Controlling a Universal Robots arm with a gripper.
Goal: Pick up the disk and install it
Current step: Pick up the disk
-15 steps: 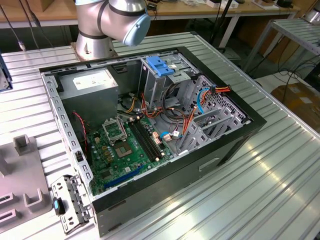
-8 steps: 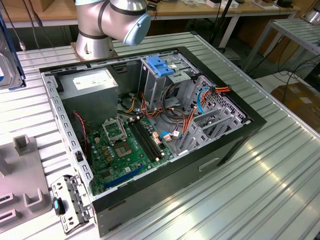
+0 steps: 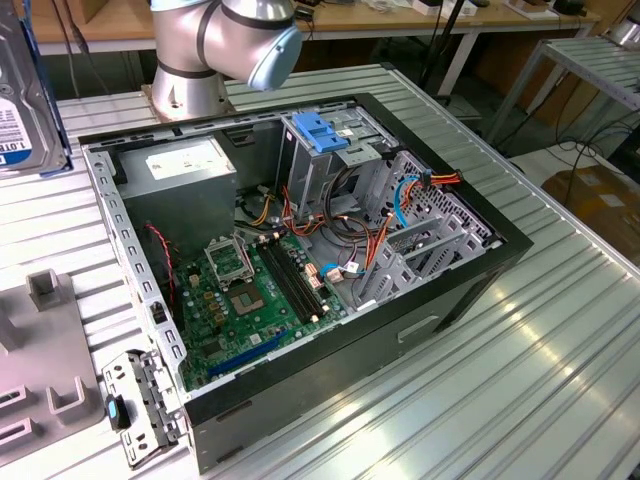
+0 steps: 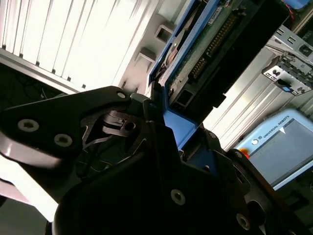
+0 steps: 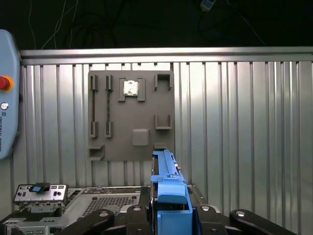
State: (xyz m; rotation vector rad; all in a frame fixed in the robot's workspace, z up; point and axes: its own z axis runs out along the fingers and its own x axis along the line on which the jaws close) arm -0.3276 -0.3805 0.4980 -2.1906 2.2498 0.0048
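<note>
The disk [image 3: 25,110], silver with a white-and-blue label, hangs upright in the air at the exterior view's left edge, above the ribbed table. In the second wrist view the disk [image 4: 205,54] shows its green circuit-board side and a blue side rail, with my gripper [image 4: 168,125] shut on it. The first wrist view sees the disk [image 5: 168,181] edge-on along its blue rail, rising out of my gripper [image 5: 168,218]. The open computer case [image 3: 300,250] lies to the exterior view's right of the disk, and its metal drive cage [image 3: 325,130] has a blue latch on top.
A grey power-supply box [image 3: 185,165] sits in the case's far corner beside the motherboard [image 3: 250,290]. A grey fixture plate [image 3: 40,340] lies on the table below the disk. A metal bracket [image 3: 140,405] stands at the case's near corner. The arm's base [image 3: 190,60] rises behind the case.
</note>
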